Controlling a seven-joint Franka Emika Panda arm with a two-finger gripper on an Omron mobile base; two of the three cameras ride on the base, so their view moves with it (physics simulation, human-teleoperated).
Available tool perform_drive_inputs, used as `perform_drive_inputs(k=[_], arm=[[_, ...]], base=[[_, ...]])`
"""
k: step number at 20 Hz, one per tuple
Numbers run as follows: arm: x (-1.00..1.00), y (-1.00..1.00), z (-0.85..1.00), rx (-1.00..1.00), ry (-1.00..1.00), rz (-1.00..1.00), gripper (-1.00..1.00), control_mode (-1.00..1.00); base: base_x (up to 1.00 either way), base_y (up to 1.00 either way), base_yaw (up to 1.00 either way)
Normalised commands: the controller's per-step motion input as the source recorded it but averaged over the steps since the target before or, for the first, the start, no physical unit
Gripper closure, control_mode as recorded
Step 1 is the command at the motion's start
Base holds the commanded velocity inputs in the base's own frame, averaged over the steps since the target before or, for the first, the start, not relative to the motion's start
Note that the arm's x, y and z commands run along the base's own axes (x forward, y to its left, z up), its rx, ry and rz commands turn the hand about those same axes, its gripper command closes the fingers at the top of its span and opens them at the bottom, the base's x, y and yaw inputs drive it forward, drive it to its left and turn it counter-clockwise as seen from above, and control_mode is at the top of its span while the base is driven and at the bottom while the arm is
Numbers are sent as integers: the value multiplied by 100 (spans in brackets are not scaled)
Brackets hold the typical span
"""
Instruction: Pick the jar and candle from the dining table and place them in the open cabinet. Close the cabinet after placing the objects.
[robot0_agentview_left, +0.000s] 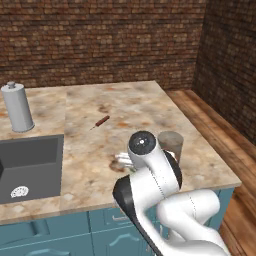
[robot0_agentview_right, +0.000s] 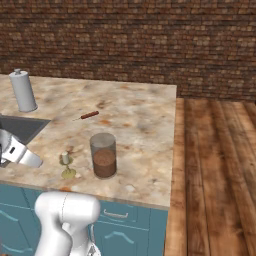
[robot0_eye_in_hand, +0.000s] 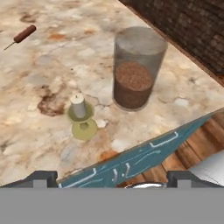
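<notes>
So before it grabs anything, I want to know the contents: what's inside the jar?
The jar is clear glass holding a brown filling in its lower half; the upper half looks empty under the flat lid. What the filling is cannot be told.

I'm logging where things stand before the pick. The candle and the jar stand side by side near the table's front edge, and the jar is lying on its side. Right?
Not quite. The jar stands upright, its lid on top, as the hand view shows. The rest holds: the candle stands beside it, apart, near the front edge of the dining table.
</notes>
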Motion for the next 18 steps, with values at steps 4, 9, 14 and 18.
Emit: perform_drive_inputs(k=[4,9,14,18], arm=[[5,10,-65,-9,-7,-14,-100,-100],[33,34,-71,-4,-10,-7,-100,-100],[37,17,-100,-10,-4,-3,-100,-100],[65,-2,-75,-10,-5,-6,-100,-100]], base=[[0,0,0],[0,0,0],[0,0,0],[0,0,0]])
